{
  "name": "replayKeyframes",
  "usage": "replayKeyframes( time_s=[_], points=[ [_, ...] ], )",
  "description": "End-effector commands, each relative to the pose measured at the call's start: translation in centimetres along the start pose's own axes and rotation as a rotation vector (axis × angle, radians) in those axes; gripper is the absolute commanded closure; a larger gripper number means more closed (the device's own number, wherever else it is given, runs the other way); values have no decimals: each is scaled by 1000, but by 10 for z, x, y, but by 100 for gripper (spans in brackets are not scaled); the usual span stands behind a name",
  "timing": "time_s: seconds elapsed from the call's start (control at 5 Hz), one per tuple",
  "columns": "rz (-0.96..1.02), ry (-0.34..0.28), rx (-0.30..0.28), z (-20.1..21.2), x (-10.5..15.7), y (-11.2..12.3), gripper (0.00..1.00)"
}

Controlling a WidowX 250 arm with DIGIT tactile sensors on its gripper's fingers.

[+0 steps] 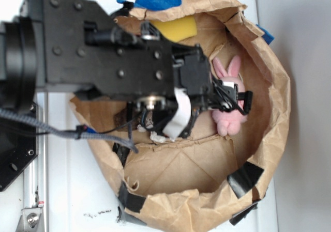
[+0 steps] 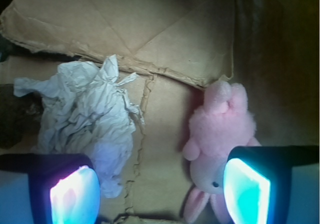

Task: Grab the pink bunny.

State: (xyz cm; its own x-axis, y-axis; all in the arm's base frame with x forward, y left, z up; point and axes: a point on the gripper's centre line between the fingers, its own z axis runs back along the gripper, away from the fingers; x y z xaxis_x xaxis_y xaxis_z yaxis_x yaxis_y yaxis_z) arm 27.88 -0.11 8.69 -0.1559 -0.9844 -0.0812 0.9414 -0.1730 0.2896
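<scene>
1. Gripper (image 2: 160,191) is open: both pads show in the wrist view with a wide gap and nothing between them. It hangs inside the brown paper bag (image 1: 274,87).
2. Pink bunny (image 2: 220,134) lies on the bag floor, ears pointing toward the bottom of the wrist view, partly under the right pad (image 2: 246,193). So the jaws aren't centred on it; they straddle bare floor, with the bunny off to one side.
3. Likely reason: the approach came down mid-bag and hasn't been lined up yet. My guess is it needs a sideways shift toward the bunny before closing.
4. Crumpled white paper (image 2: 85,119) sits near the left pad (image 2: 75,195), apart from the bunny. Closing as-is risks pinching paper, or just nudging the plush.
5. Room: in the exterior view the bunny (image 1: 229,100) sits near the bag's curved wall. Tight on that side, open floor on the other.
6. Yellow sponge (image 1: 175,29) at the rim is well clear.
</scene>
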Motion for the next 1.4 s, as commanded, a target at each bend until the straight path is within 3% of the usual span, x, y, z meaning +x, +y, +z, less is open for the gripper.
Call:
replayKeyframes(
  time_s=[0.0,1.2],
  points=[
    [-41,-28,71,9,21,10,0],
    [-6,-55,23,-25,-19,35,0]
  ],
)
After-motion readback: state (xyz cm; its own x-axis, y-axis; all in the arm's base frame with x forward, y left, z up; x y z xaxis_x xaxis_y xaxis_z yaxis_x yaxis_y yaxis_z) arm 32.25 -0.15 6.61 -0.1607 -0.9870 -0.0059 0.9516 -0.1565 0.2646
